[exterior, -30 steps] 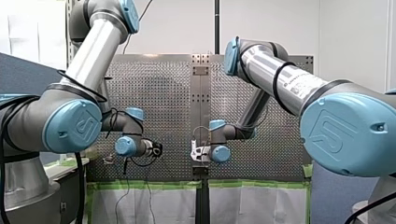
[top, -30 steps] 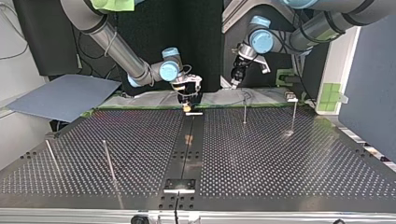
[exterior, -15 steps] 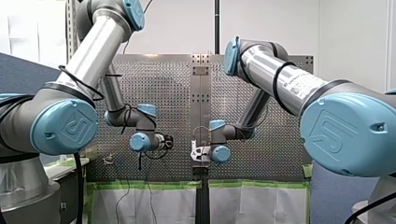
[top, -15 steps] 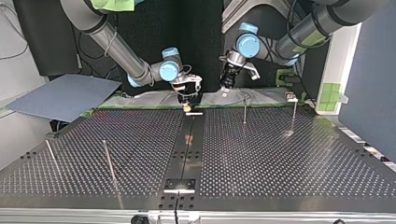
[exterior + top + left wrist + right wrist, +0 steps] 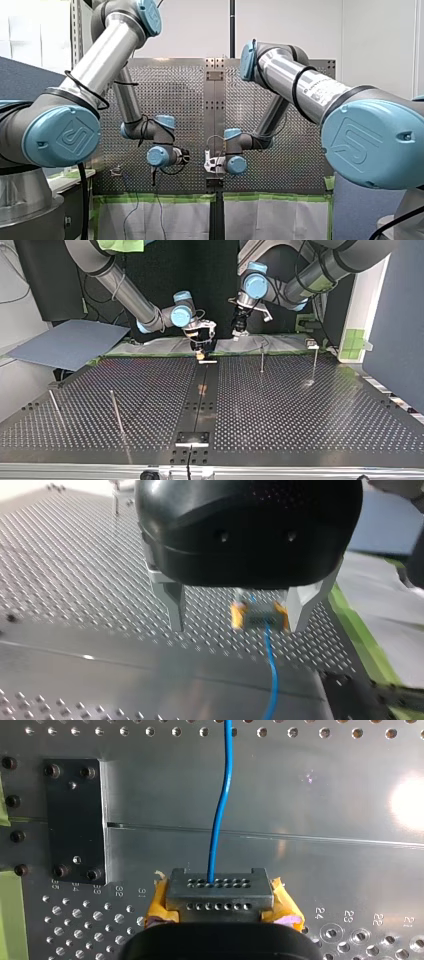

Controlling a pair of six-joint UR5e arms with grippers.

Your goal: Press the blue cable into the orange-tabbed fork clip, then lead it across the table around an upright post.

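In the right wrist view my right gripper (image 5: pixel 220 892), with yellow pads (image 5: pixel 287 912), is shut on a grey block with holes, from which the blue cable (image 5: pixel 220 810) runs straight ahead over the metal table. In the top view this gripper (image 5: pixel 202 352) hangs over the centre strip at the far edge. My left gripper (image 5: pixel 238 334) hovers close beside it, at its right in that view. In the left wrist view my left gripper (image 5: pixel 235 625) is open, its metal fingers (image 5: pixel 175 607) empty, with the right gripper's pads and the blue cable (image 5: pixel 270 680) just ahead. I cannot make out the fork clip.
Two upright posts (image 5: pixel 261 357) (image 5: pixel 315 362) stand at the top view's right near the far edge, and two leaning ones (image 5: pixel 116 410) (image 5: pixel 55 407) at its left. A blue-grey sheet (image 5: pixel 70 342) lies off the table's left corner. A black plate (image 5: pixel 75 820) is bolted beside the cable.
My left arm has swung toward my right gripper: rightward in the front view, leftward in the top view. My right arm has stayed still, holding the grey block.
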